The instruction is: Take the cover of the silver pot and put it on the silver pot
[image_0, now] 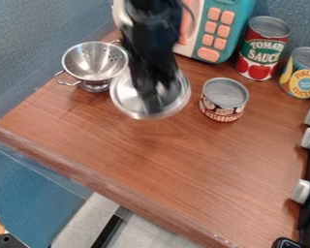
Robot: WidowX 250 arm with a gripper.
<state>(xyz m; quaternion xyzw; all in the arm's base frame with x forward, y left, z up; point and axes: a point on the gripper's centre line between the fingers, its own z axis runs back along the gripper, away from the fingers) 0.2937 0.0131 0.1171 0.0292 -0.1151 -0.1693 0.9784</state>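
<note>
My black gripper [156, 99] hangs down in the upper middle of the view, across the face of a round, shiny silver piece [126, 99] that looks like the pot's cover. The arm hides the middle and upper part of this piece, and its bright rim shows to the left, below and to the right. Whether it is held, and whether a pot stands under it, I cannot tell. Just to its left is a silver colander [86, 60] with holes and two side handles, upright on the wooden surface.
A small mushroom can [224, 99] stands close to the right of the silver piece. Behind are a teal toy microwave [232, 34], a tomato sauce can [262, 48] and a pineapple can [304, 72]. Stove knobs [302, 191] line the right edge. The wooden counter [164, 169] ends at lower left.
</note>
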